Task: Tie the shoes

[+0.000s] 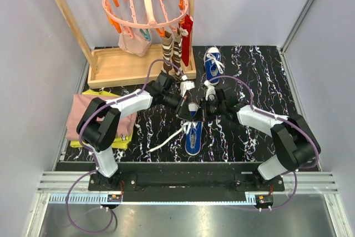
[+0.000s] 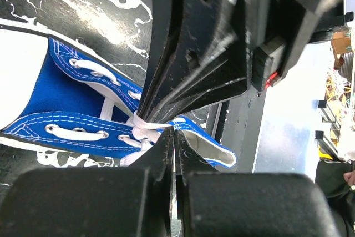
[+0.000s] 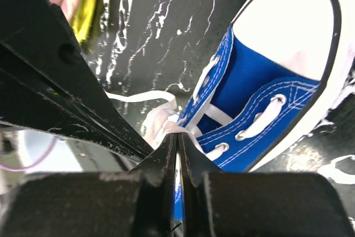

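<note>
The near shoe [image 1: 193, 137] sits directly under my two sets of fingertips, its long axis crossing the line between them, so neither arm is nearer. From the right gripper [image 3: 177, 137] the toe cap points ahead and to the right. My left gripper [image 2: 174, 137] is clenched on the white lace [image 2: 147, 129] just above the eyelets, while the right's jaws look almost together at that lace, though I cannot tell if they grip it. The other shoe [image 1: 213, 64] lies well beyond both, and I can read no brand or writing.
</note>
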Action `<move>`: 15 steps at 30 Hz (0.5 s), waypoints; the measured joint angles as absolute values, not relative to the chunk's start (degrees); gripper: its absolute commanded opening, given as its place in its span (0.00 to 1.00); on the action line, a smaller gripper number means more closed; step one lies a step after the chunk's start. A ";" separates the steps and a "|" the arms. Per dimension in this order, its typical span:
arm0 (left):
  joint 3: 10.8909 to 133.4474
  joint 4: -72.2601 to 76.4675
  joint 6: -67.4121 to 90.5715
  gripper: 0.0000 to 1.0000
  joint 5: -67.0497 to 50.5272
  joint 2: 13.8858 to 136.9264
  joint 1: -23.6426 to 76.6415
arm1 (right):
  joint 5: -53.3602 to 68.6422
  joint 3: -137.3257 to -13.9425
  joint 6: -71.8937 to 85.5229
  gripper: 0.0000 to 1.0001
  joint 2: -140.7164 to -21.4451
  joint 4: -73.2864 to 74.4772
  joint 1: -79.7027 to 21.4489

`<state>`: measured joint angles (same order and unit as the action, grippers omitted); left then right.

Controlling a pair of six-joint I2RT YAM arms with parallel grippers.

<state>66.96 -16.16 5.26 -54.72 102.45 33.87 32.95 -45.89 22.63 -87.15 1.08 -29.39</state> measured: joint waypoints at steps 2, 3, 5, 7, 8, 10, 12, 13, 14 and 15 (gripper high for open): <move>66.92 -15.88 5.54 0.00 -54.70 102.41 33.82 | 34.70 -45.32 25.43 0.09 -87.66 -0.40 -28.56; 66.89 -15.75 5.67 0.00 -54.72 102.41 33.80 | 35.66 -44.91 27.14 0.09 -88.01 -1.48 -28.05; 66.78 -15.44 5.96 0.00 -54.70 102.41 33.76 | 37.71 -43.55 30.72 0.09 -88.71 -4.29 -26.98; 66.52 -15.14 6.11 0.00 -54.70 102.37 33.76 | 39.57 -42.09 34.30 0.09 -89.45 -7.38 -26.06; 66.32 -14.90 6.17 0.00 -54.70 102.37 33.76 | 40.45 -41.17 36.18 0.09 -89.84 -9.21 -25.58; 65.93 -14.83 6.33 0.00 -54.70 102.37 33.76 | 42.09 -39.29 40.01 0.08 -90.56 -12.97 -24.71; 65.49 -14.63 6.52 0.00 -54.72 102.37 33.74 | 43.44 -37.87 43.27 0.08 -91.09 -15.99 -24.12; 65.21 -14.41 6.57 0.00 -54.72 102.35 33.65 | 44.14 -37.26 44.75 0.09 -91.15 -17.39 -23.86; 64.97 -14.33 6.61 0.00 -54.72 102.30 33.65 | 44.58 -36.82 45.93 0.09 -91.15 -18.50 -23.70; 64.69 -14.13 6.70 0.00 -54.72 102.26 33.58 | 45.17 -36.34 47.27 0.09 -91.15 -19.84 -23.53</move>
<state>64.69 -14.13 6.70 -54.72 102.26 33.58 45.17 -36.34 47.27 -91.15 -19.84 -23.53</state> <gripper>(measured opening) 0.002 0.086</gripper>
